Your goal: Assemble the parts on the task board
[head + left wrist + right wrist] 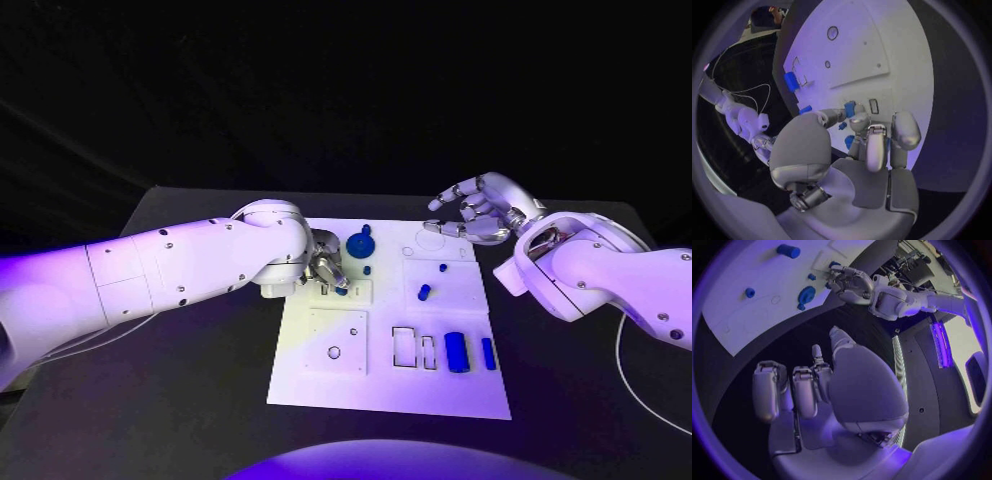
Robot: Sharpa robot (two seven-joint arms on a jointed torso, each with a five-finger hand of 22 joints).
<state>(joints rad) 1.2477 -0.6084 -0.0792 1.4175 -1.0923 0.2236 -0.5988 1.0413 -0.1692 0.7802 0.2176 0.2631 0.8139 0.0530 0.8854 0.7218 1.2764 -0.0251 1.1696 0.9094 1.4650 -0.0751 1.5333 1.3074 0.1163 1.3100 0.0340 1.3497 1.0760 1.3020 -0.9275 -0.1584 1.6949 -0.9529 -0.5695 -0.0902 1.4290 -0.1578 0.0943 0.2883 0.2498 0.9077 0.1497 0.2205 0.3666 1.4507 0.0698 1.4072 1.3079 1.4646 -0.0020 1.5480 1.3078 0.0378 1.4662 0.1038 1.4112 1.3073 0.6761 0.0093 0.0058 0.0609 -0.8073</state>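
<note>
Head view: the board [433, 390] is lying in the middle of the black counter [188, 400]. The left robot hand [326, 270] is reaching down onto the board's far left part, fingers curling around a small blue part [342, 291] by a rectangular slot. A round blue knob [361, 243] is sitting just beyond it, a small peg [424, 292] is lying mid-board, and two blue bars [456, 352] are resting toward the near right. The right robot hand [476, 208] is hovering over the board's far right corner, fingers apart and holding nothing.

Left wrist view: the left robot hand [870, 145] is closing its fingertips [856, 120] on a blue part [850, 108] beside a slot; blue is also showing between the fingers, so it appears to be pinching the piece, though how firmly is hard to tell.

Right wrist view: the right robot hand [811, 390] is hanging above bare counter, fingers loosely bent and empty.

The risk is likely a shallow pinch: the small part could twist or slip while being seated, jamming at the slot's edge. The fingers could also nudge the knob nearby.
</note>
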